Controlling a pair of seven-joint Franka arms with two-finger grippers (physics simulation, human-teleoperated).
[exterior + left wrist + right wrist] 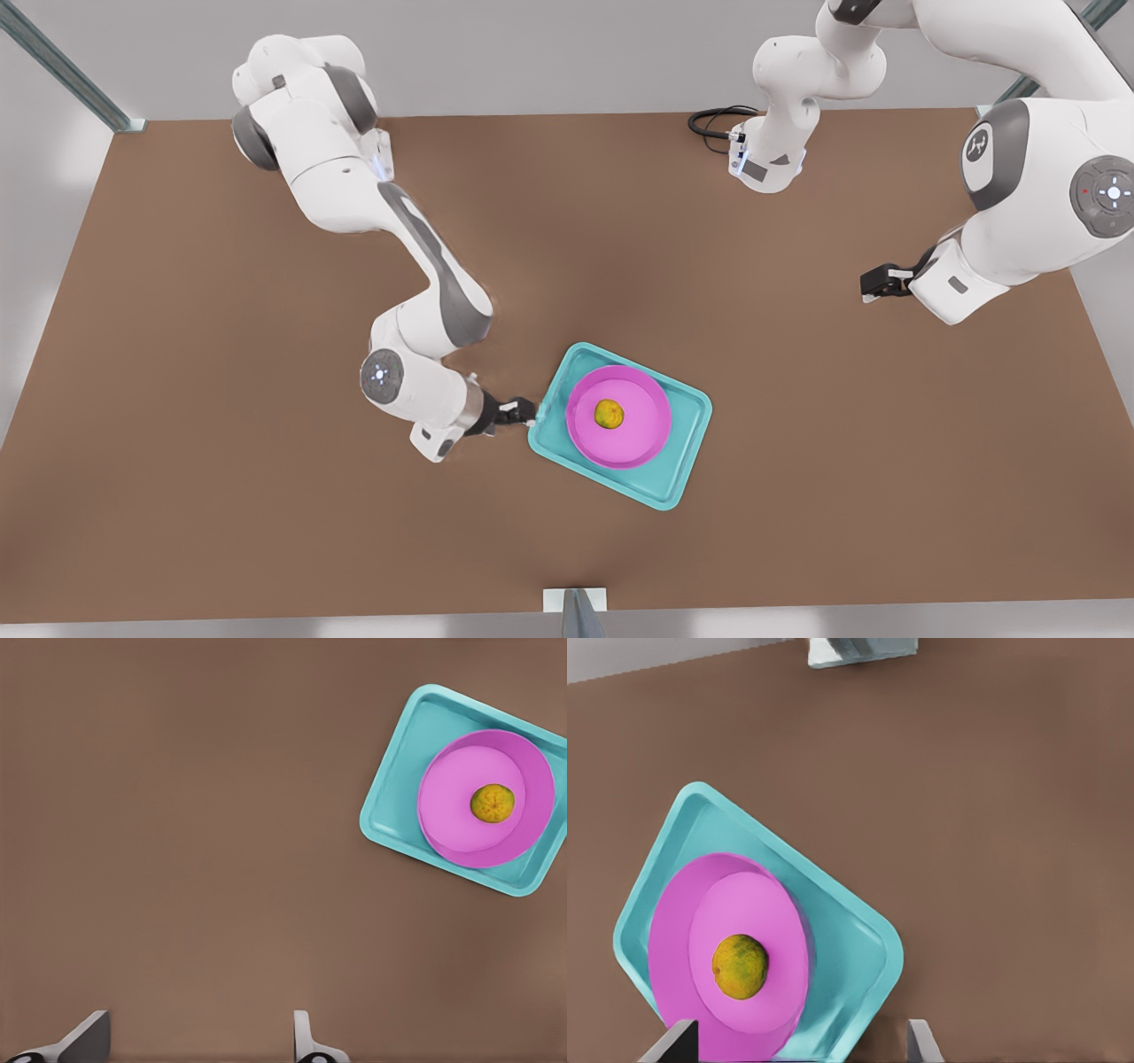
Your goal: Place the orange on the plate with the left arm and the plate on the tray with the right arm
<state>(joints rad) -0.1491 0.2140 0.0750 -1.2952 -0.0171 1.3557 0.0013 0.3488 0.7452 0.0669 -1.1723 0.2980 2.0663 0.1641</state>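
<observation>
The orange [609,413] rests in the middle of the pink plate [631,446], and the plate sits inside the teal tray [684,474] on the brown table. My right gripper [523,412] is open at the tray's rim on the front view's left; its wrist view looks closely at the orange [740,966], plate [678,935] and tray [855,935] beyond the open right gripper [799,1043]. My left gripper [870,283] waits open far off at the front view's right, holding nothing. Its wrist view shows the left gripper [197,1041], with the orange [493,804], plate [456,819] and tray [397,793] at a distance.
A black cable [716,120] loops at the table's far edge near an arm's base. A grey metal bracket [576,604] stands at the table's near edge, also the bracket [864,649] in the right wrist view. Bare brown table surrounds the tray.
</observation>
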